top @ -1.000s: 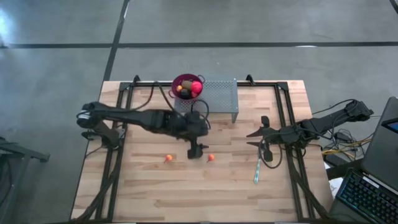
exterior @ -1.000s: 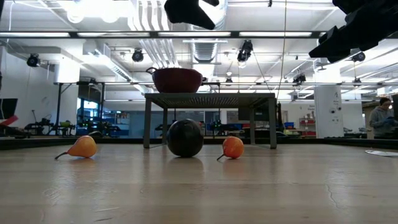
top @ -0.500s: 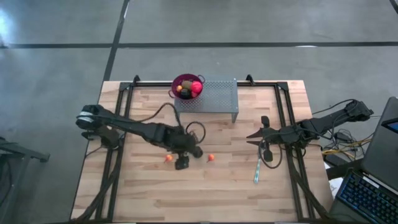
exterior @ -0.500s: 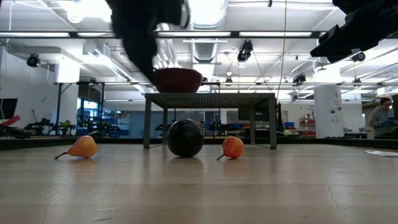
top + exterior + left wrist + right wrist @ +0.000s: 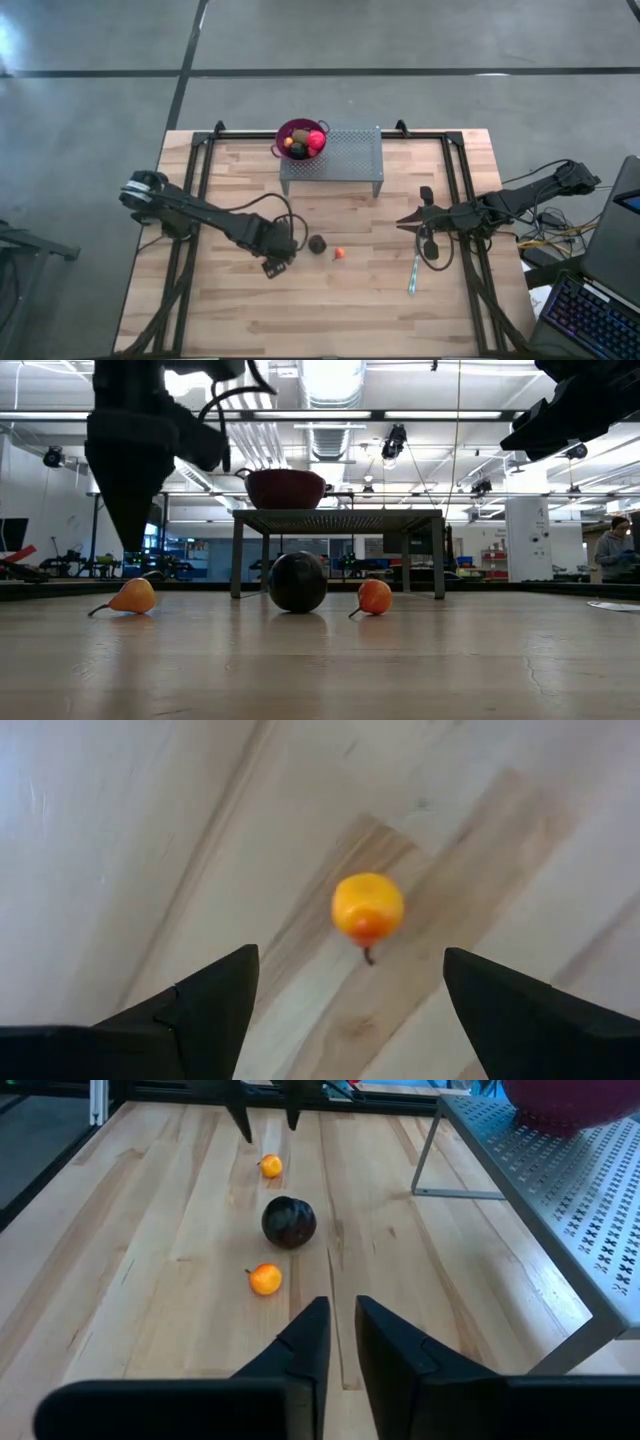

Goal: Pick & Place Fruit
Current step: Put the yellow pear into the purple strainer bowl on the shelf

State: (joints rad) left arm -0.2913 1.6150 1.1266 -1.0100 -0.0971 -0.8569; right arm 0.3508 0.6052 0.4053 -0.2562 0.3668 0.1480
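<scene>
An orange fruit (image 5: 368, 908) on the desk (image 5: 240, 310) is framed between the spread fingers of the left pincer (image 5: 350, 982), held above it. Descent and closing seem required next. The right pincer (image 5: 340, 1332), nearly clenched, grasps nothing.

Table (image 5: 240, 310): light wooden plank top on a dark metal frame.
Metal rack (image 5: 345, 160): grey perforated stand at the far middle of the table, resting on thin legs.
Dark ball (image 5: 317, 244): on the wood near the table's middle, in front of the rack.
Orange fruit (image 5: 339, 253): just right of the dark ball, apart from it.
Second orange fruit (image 5: 133, 596): on the wood left of the dark ball.
Teal stick (image 5: 412, 273): lying on the right side.
</scene>
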